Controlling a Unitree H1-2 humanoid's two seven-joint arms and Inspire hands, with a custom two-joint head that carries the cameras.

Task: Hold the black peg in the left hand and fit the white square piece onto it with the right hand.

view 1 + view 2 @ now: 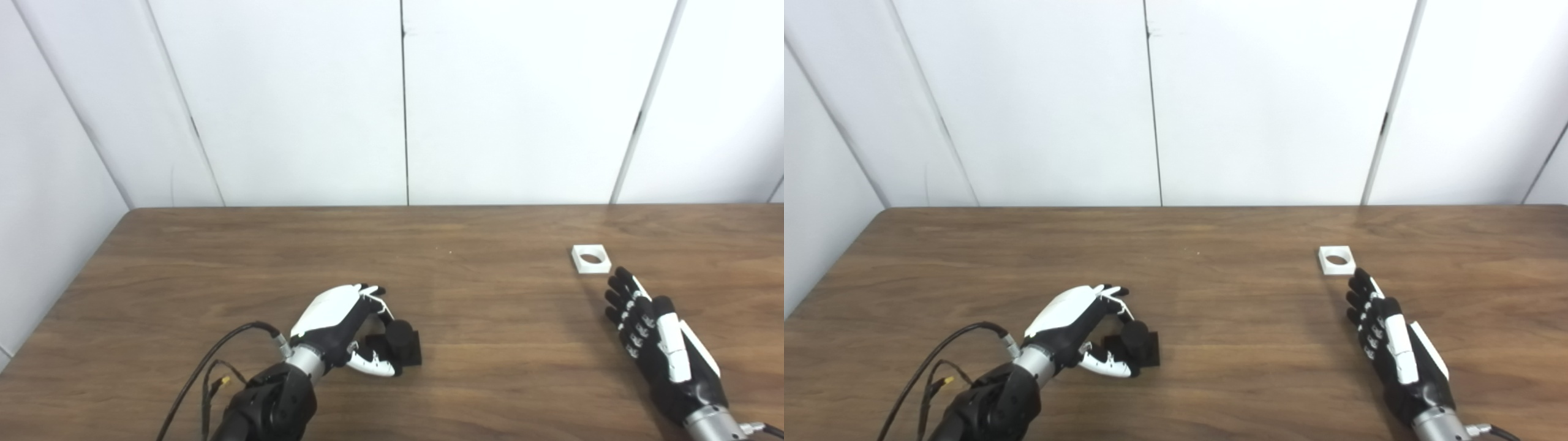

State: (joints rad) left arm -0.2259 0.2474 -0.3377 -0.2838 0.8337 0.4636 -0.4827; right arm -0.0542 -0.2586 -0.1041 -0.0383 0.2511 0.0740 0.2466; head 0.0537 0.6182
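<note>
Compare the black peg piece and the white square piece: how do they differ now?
The black peg piece is dark, with a raised round post; the white square piece is flat with a round hole. The peg piece sits between the left hand's fingers; the white piece lies free, beyond the right hand. Both rest on the table.

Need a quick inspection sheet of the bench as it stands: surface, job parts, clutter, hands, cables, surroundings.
Surface: brown wooden table, wood grain, bare across the middle.
Black peg: on the table near the front left, standing on a dark square base, inside the left hand's curl.
White square piece: flat on the table at the right, round hole facing up, not held.
Clutter: one tiny pale speck mid-table; nothing else seen.
Left hand: fingers curled around the peg; a firm grip cannot be confirmed.
Right hand: open, fingers extended, tips just short of the white piece.
Cables: black cables loop from the left wrist.
Surroundings: white wall panels with dark seams behind.
</note>
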